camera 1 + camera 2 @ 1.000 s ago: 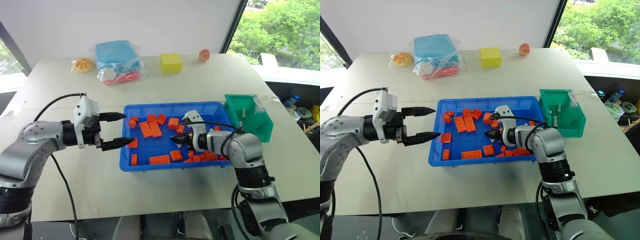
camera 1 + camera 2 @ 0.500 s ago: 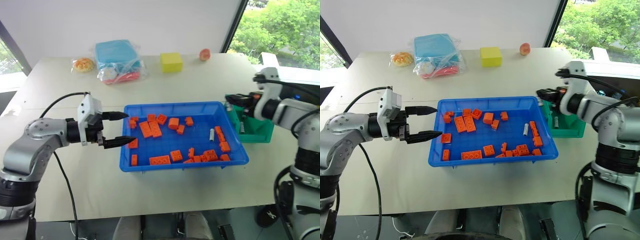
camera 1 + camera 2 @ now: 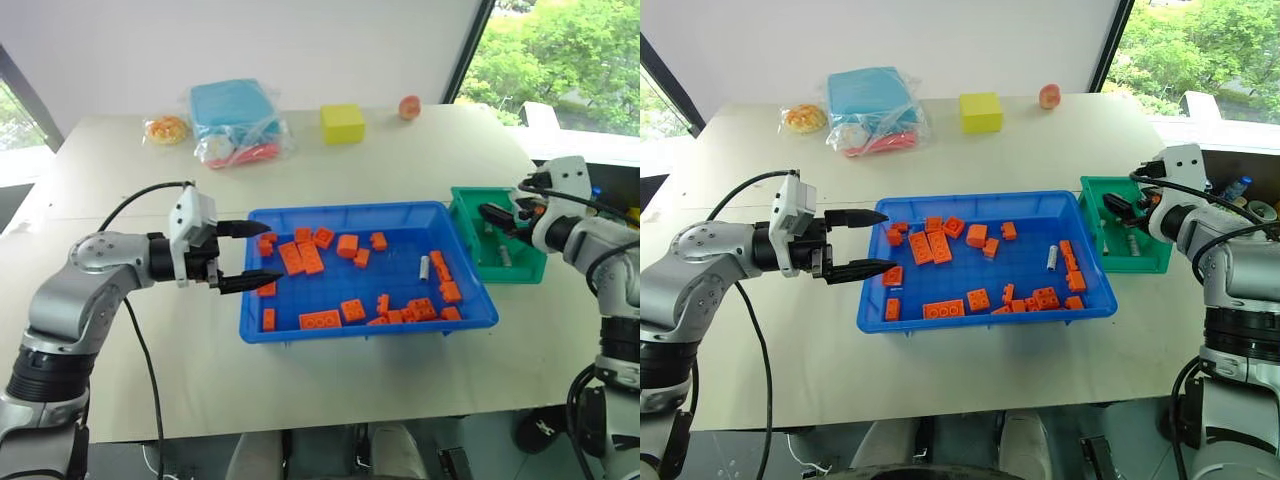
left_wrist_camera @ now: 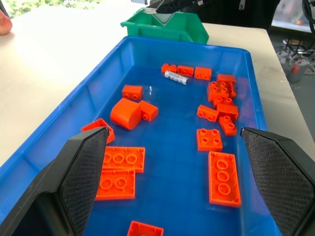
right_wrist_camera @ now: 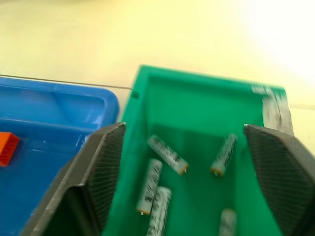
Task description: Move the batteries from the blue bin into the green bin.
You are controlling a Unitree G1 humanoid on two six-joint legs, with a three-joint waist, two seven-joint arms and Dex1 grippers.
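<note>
On a beige table (image 3: 150,360), a blue bin (image 3: 300,333) with many orange bricks (image 3: 300,258) scattered inside, and 1 battery (image 3: 423,267) lying on the bin floor toward its right side, just beside a row of orange bricks near the right wall. Seen also through the left wrist view as a small silver cylinder, far from the fingers. Directly right of the blue bin, touching or almost touching its corner, a green bin (image 3: 1152,262) with 5 batteries (image 5: 167,154) inside, lying loose at different angles on the bottom. Right gripper (image 3: 1118,210) above the green bin, fingers (image 5: 106,167) spread wide on both sides of the opening, holding nothing. Left gripper (image 3: 258,254) at the left edge of the blue bin, pointing toward the right, fingers (image 4: 83,172) wide apart and empty, lower fingertip over the bin's left rim close to an orange brick, upper fingertip over the bin's left rear corner. At the far side of the table, a light-blue bagged box (image 3: 233,120), a yellow cube (image 3: 342,124), a small round yellowish thing in a wrap (image 3: 166,128) and a small reddish round thing (image 3: 408,108), all well apart from the bins.
</note>
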